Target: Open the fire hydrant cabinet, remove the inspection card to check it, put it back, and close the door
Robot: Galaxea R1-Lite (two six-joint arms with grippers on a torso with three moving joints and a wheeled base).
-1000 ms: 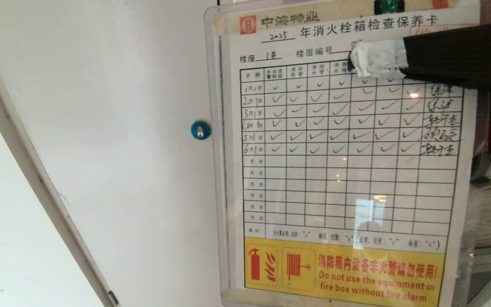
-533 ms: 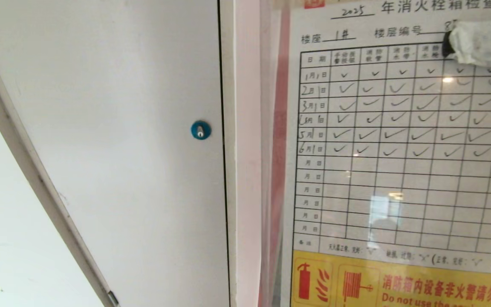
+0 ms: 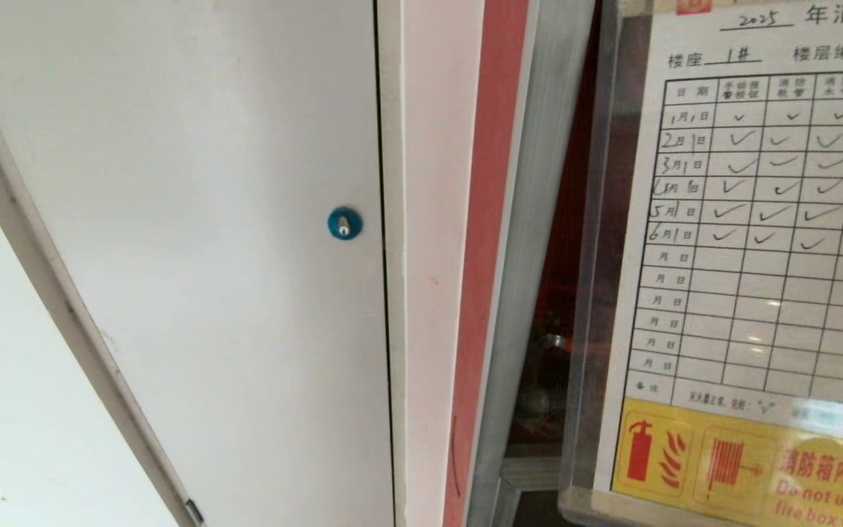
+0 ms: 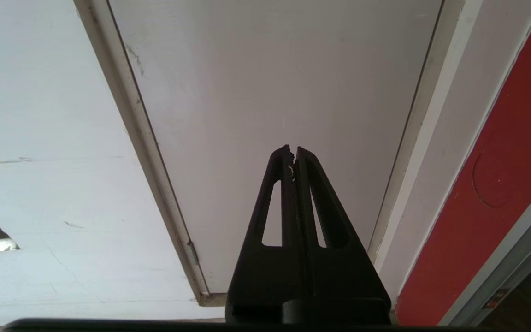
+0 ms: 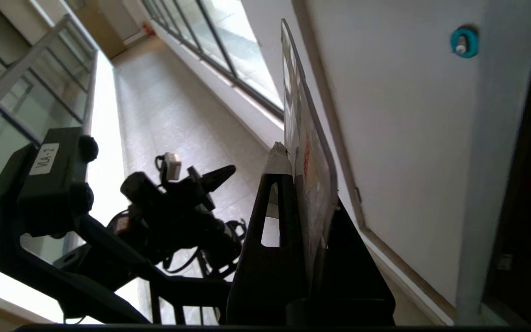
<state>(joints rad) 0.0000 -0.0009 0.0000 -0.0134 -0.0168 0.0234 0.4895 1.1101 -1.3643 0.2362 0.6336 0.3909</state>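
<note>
The plain white panel door (image 3: 195,241) fills the space on the right side of the right end effector (image 5: 293,159), and the left end effector (image 4: 292,151) points at this same panel with its two fingers pressed together and nothing between them. The fire hydrant cabinet (image 3: 516,278) stands just beside the panel, with its silver frame and red edge, and its dark inside lies behind the card. The inspection card (image 3: 751,241), a printed table in a clear sleeve, is held edge-on between the fingers of the right end effector, which are closed tightly on it, one fingertip (image 5: 278,161) wrapped in white tape. The small round blue lock (image 3: 345,223) sits on the panel, well apart from the card.
</note>
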